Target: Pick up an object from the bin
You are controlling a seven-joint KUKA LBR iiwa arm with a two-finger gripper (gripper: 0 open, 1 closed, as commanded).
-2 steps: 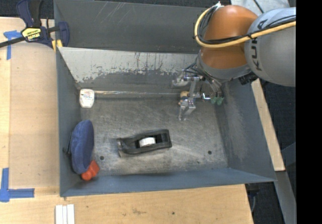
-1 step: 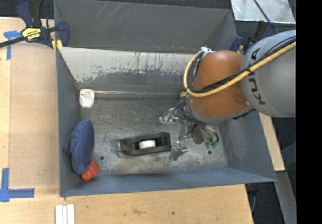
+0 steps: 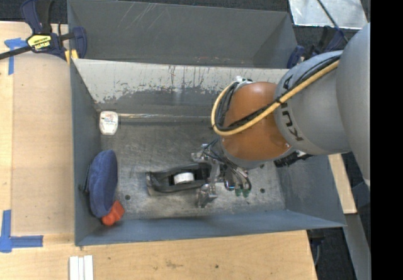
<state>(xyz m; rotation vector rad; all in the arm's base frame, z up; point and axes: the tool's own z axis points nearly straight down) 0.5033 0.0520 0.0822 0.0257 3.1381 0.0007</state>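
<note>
Dispenser [image 3: 178,180] central, pouch [image 3: 102,181] to its left, perhaps a tub [image 3: 109,123] behind that.

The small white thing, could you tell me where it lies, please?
In the camera view, the small white thing lies in the bin's back left corner, just behind the blue pouch.

Your arm [image 3: 327,102] is a fat, smooth silver-grey tube, with the black letters "KU" readable near its wrist end. A glossy orange dome cover [image 3: 252,124] caps the wrist, looped by a yellow cable [image 3: 215,115] with a dark edge. Below it, your hand [image 3: 217,183] is bare silvery metal with small green fittings.
</note>
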